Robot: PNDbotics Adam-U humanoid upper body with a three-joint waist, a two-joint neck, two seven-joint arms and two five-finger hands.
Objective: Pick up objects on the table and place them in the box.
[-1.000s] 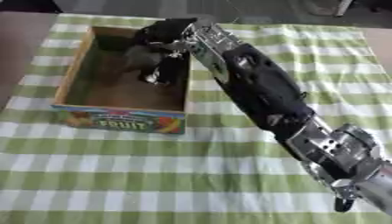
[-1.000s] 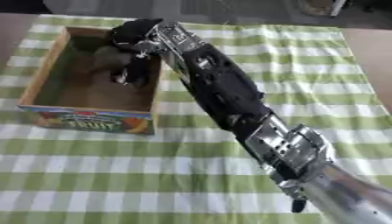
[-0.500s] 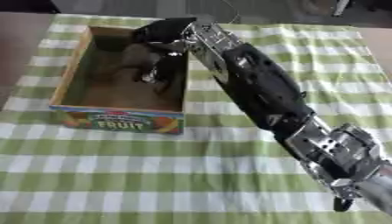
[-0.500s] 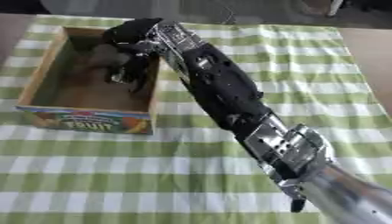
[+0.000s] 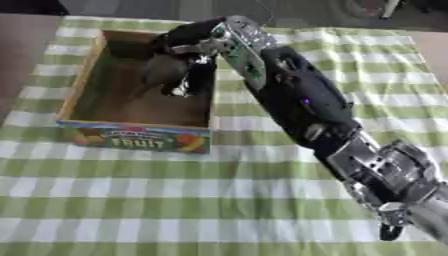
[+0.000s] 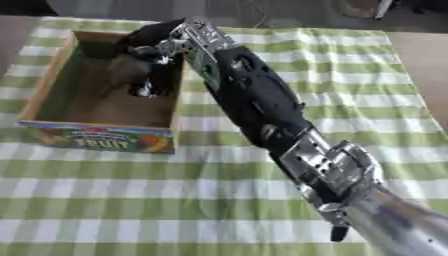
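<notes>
Your right hand [image 5: 188, 42] is reaching from 5 o'clock into the box [image 5: 80, 90], hanging over its 1 o'clock corner. Fingers are spread open at a dark grey object [image 5: 163, 70], too blurred to identify, inside the box by the right wall. Box is sitting at 10 o'clock on the green checked tablecloth [image 5: 219, 200].

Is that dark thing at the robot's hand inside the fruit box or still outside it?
Inside. The dark object is within the box walls, under the right hand.
</notes>
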